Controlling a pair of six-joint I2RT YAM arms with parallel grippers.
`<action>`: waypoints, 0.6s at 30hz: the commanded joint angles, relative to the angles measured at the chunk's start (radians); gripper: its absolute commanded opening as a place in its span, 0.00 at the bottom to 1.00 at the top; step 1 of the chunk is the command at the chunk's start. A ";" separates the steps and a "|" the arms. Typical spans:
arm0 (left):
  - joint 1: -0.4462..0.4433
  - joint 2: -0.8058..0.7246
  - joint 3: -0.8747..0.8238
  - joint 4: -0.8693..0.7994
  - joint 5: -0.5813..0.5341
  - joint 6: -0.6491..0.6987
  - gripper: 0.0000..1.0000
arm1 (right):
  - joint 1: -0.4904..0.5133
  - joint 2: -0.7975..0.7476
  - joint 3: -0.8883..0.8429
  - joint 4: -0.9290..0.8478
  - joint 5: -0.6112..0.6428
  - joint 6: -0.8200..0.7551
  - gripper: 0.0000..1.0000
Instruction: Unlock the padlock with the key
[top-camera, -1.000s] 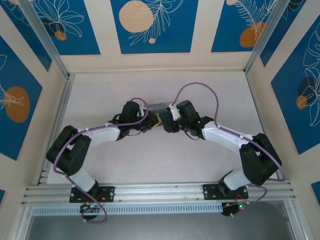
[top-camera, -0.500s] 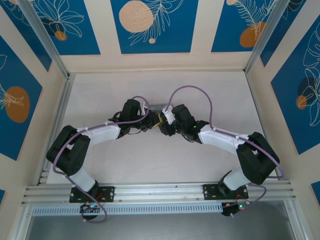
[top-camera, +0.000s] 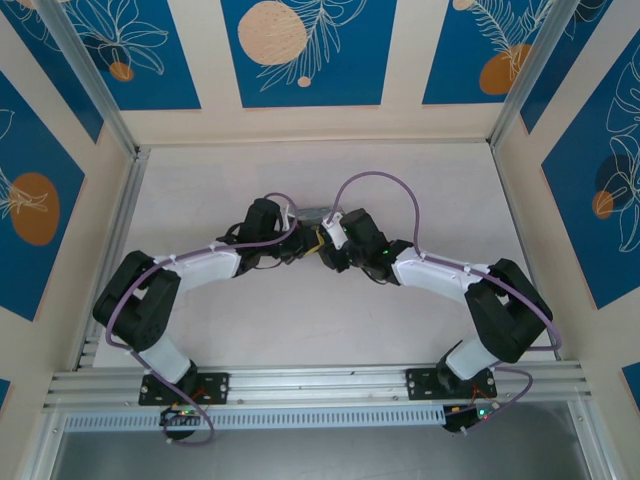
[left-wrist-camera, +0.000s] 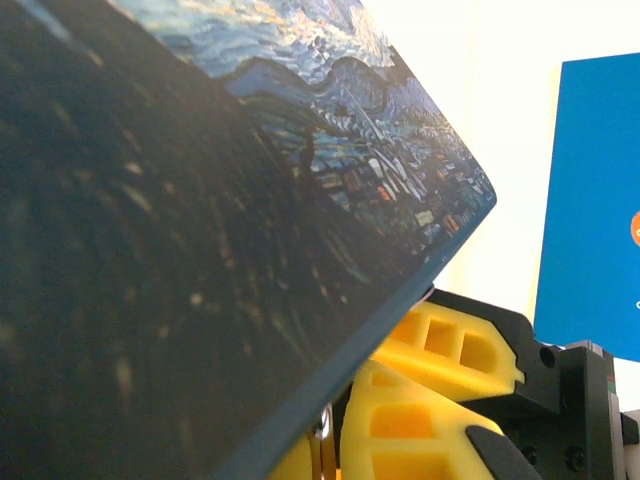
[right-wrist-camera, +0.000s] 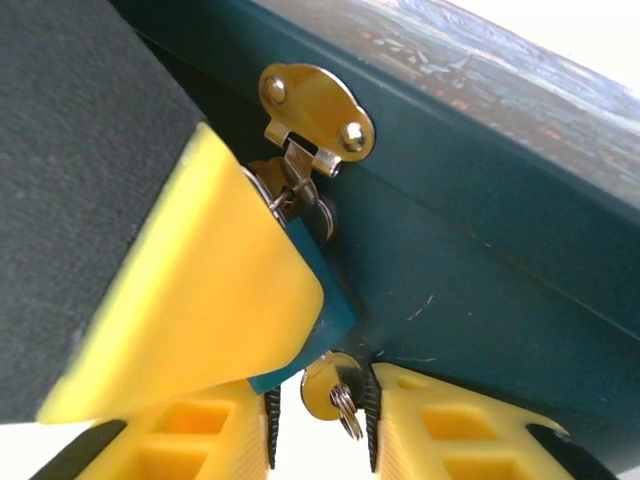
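No readable text, label, brand or number anywhere. On the box (left-wrist-camera: 300, 150), just a painted night scene; on the wall panels (top-camera: 300, 50), just flower outlines. Possibly fine print on the arm bases (top-camera: 185, 388), too small to read.

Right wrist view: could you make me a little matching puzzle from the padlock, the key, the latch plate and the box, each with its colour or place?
Things:
1 padlock
2 key
3 latch plate
4 box

Descriptions:
a shiny gold, riveted to the box
b small teal-blue body, just below the latch plate
c large, with a painted night-sky top
d low in view, between two yellow fingers

Pairs: 1-b, 2-d, 3-a, 4-c
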 joint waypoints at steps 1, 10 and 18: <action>-0.004 0.000 0.042 0.048 0.045 0.032 0.00 | 0.002 0.004 0.052 0.037 -0.002 -0.005 0.27; -0.006 0.007 0.039 0.057 0.048 0.030 0.00 | 0.003 -0.002 0.080 0.021 -0.066 0.021 0.15; -0.009 0.020 0.034 0.065 0.057 0.026 0.00 | -0.012 -0.002 0.093 0.008 -0.148 0.068 0.11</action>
